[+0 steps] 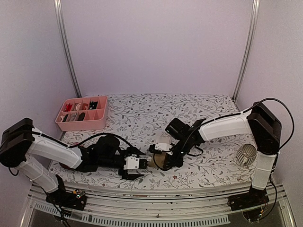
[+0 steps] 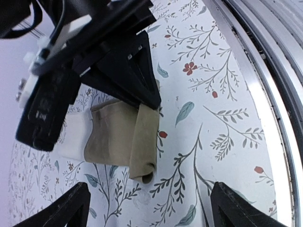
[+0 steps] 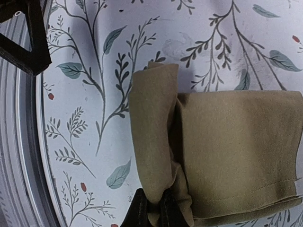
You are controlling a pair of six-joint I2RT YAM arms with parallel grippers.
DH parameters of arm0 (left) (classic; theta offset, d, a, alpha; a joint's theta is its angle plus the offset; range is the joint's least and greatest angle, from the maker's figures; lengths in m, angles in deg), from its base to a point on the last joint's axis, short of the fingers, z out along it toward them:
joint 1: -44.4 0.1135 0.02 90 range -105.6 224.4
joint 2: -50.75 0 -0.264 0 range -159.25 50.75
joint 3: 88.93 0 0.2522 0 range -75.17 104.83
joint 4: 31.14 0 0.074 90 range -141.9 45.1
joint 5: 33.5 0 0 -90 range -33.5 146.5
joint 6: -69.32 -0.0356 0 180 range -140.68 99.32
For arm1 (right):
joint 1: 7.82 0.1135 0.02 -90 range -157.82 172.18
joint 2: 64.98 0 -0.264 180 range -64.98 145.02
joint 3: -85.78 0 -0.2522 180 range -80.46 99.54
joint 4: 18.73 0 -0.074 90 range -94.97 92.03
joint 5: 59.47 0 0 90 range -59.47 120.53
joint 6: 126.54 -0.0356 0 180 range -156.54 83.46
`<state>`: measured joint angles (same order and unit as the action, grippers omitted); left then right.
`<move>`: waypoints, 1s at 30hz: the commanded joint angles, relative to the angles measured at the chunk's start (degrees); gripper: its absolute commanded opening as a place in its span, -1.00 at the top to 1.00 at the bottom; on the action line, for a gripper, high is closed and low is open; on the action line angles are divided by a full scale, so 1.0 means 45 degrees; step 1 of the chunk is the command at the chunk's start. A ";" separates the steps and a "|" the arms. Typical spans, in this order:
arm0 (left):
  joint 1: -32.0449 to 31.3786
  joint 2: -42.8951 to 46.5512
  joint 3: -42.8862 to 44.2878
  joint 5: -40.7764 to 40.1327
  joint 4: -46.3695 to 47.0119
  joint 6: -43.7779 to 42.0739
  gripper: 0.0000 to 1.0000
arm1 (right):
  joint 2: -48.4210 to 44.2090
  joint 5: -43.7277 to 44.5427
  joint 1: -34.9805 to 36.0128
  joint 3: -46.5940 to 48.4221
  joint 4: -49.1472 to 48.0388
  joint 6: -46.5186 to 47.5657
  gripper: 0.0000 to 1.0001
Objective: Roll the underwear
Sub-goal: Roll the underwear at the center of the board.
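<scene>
The floral table [image 1: 142, 111] carries the tan underwear [image 3: 236, 151] near its front edge, partly rolled from one end. The right gripper [image 3: 154, 209] is closed on the rolled edge, pinching the cloth. The left gripper [image 2: 149, 208] hovers just beside it, jaws wide apart, holding nothing.

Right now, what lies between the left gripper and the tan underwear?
Nothing but bare floral tablecloth. The left wrist view shows it: the open left gripper faces the tan underwear across printed cloth.
</scene>
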<state>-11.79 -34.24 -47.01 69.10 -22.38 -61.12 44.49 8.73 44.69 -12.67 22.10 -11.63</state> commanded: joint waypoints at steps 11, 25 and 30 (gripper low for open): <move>-0.2612 -0.2410 -0.0109 -0.3415 0.3506 -0.2378 -0.39 | 0.1760 -0.2923 -0.0628 0.1519 0.2426 -0.0351 0.88; -0.3218 -0.4809 0.0324 -0.5714 0.5535 -0.3490 0.05 | 0.2019 -0.2722 -0.0663 0.1396 0.2621 -0.0266 0.89; -0.3216 -0.5532 0.0349 -0.6218 0.6132 -0.3665 0.24 | 0.2117 -0.2672 -0.0668 0.1440 0.2673 -0.0203 0.90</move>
<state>-25.58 -56.10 -45.32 43.97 3.94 -76.14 51.02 -4.84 41.94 -5.81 30.76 -12.57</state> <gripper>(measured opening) 0.418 0.060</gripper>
